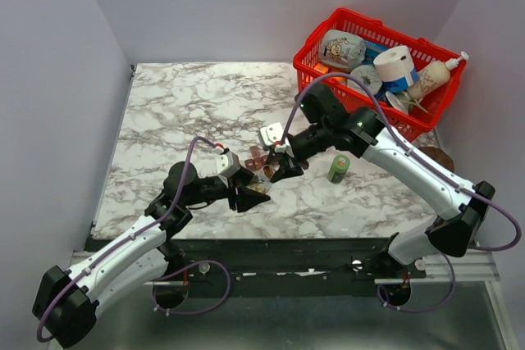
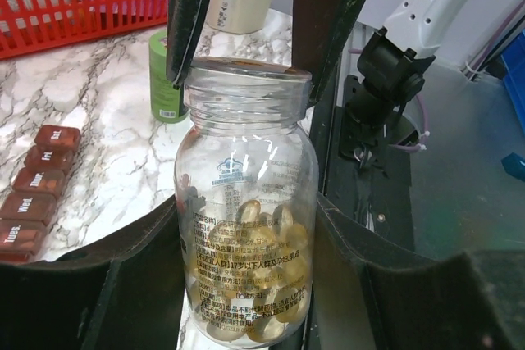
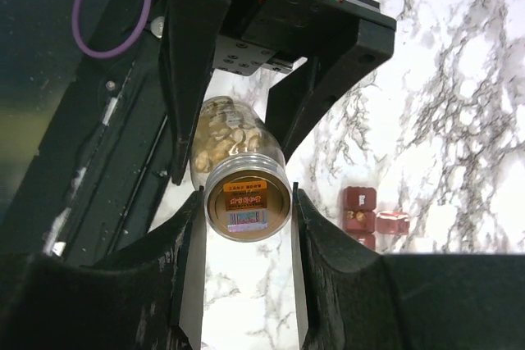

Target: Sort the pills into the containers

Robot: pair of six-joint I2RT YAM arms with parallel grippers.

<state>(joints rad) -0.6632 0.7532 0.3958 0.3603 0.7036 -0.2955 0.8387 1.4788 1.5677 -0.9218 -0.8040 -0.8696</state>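
Grip comes first: our left gripper (image 2: 246, 272) is closed on the lower body of the clear bottle (image 2: 246, 178), one dark finger pressed to each side of its wall. Our right gripper (image 3: 248, 201) is pinched on the gold cap (image 3: 248, 212) at the bottle's mouth, so we hold the bottle at both ends. Between the left fingers, the pills (image 2: 254, 293) lie heaped in roughly the bottom half of the bottle. They are glossy amber capsules, rounded and small. We judge them soft, slick and quick to roll, so they are poor things to pinch singly with fingers this broad and better tipped out gently. The bottle looks stiff and smooth, and being only about half full it should be light. Its wall may slide in our hold if we twist hard, so the place to hold it is low on the body, where we have it, with the turning left to the cap's edge. Beyond the left gripper, the pill organiser (image 2: 37, 194) lies flat on the marble table (image 2: 107, 120), with its day-marked lids down where that view shows them. It looks thin and light, likely to skate when nudged. We judge each lid is best lifted at its free lip.
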